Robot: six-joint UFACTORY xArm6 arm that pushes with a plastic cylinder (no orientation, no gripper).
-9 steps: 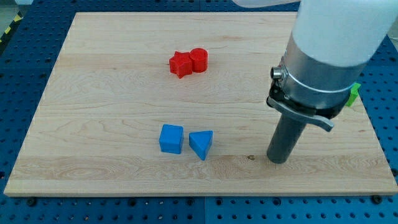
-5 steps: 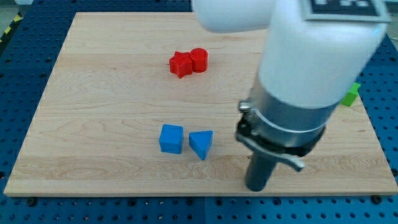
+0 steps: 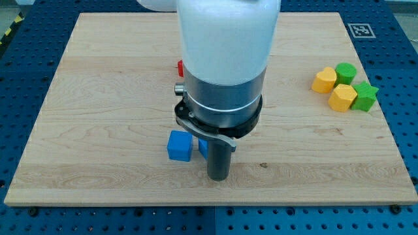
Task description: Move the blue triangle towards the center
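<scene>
The blue triangle [image 3: 202,148] is mostly hidden behind my rod; only a sliver of it shows at the rod's left side. My tip [image 3: 217,177] rests on the board just below and right of the triangle, close to it; I cannot tell if they touch. A blue cube [image 3: 179,145] sits right beside the triangle on its left.
A red block [image 3: 179,66] peeks out from behind the arm at the view's upper middle. At the view's right stand two yellow blocks [image 3: 324,80] [image 3: 343,98], a green cylinder [image 3: 345,72] and a green star [image 3: 366,96]. The arm hides the board's centre.
My tip has swept from the view's right to the left along the bottom of the board, ending beside the blue triangle. The arm now covers the triangle and the red blocks and uncovers the yellow and green blocks.
</scene>
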